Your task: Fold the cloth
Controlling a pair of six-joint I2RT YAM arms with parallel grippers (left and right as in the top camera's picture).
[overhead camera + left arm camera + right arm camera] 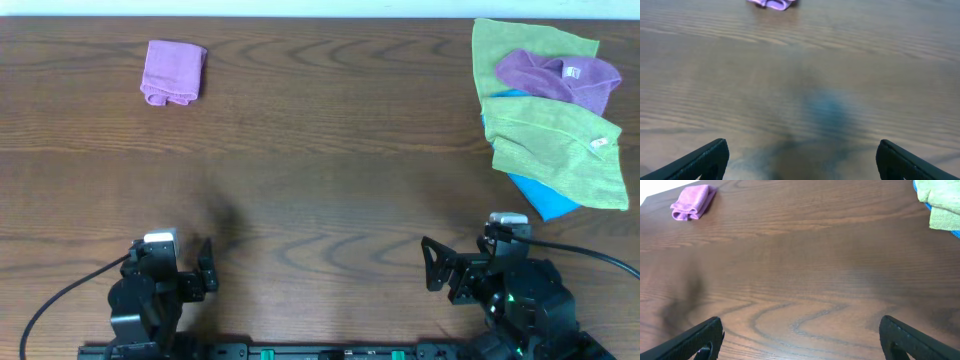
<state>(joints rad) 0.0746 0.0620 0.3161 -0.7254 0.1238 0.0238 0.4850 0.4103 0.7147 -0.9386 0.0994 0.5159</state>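
A folded purple cloth (173, 71) lies at the far left of the wooden table (320, 170); it also shows in the left wrist view (772, 3) and the right wrist view (692, 202). A pile of unfolded cloths sits at the far right: a light green one (525, 45), a purple one (557, 76), another green one (556, 148) and a blue one (545, 198) underneath. The pile's edge shows in the right wrist view (939, 200). My left gripper (800, 160) is open and empty at the near left edge. My right gripper (800, 337) is open and empty at the near right edge.
Both arm bases (150, 290) (510, 290) sit at the table's front edge. A white wall strip (320, 8) runs along the far edge of the table.
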